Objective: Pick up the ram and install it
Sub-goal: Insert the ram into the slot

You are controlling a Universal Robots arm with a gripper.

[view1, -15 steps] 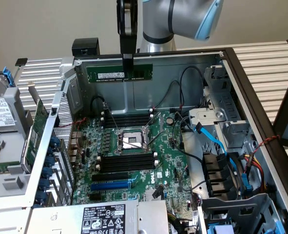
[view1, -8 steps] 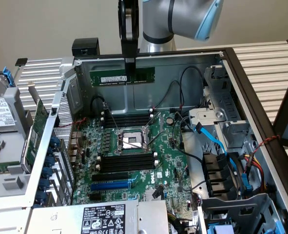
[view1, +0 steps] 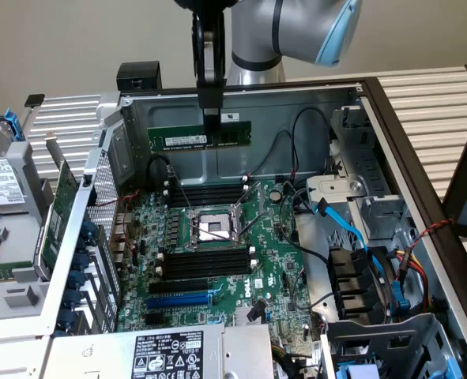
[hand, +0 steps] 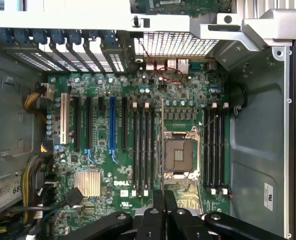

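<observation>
exterior view, computer assembly bench: the arm's end effector [view1: 210,134] hangs over an open computer case [view1: 296,99], its fingers clamped on the ram [view1: 233,133], which it pinches across the flat faces close to mid-length. the green stick is held level and clear of everything, its long side running the same way as the black memory slots [view1: 205,262] on the motherboard [view1: 273,237] below. it sits well above the board, in front of the case's far wall, over the far bank of slots beyond the processor socket [view1: 213,229]. the case rests on a slatted counter [view1: 431,103].

judged from its build, the ram should be light and stiff but unforgiving: a thin board that can crack or flex if squeezed hard or twisted, with chips on its faces and a contact edge along the bottom that is best left untouched. the sound place to grip is where it is gripped now, high on the faces near the middle, so that the weight balances and the lower edge is free.

wrist view, looking straight down: the end effector [hand: 164,207] shows its fingers drawn nearly together, with the processor socket [hand: 178,155] and a bank of slots [hand: 142,150] directly beneath.
</observation>
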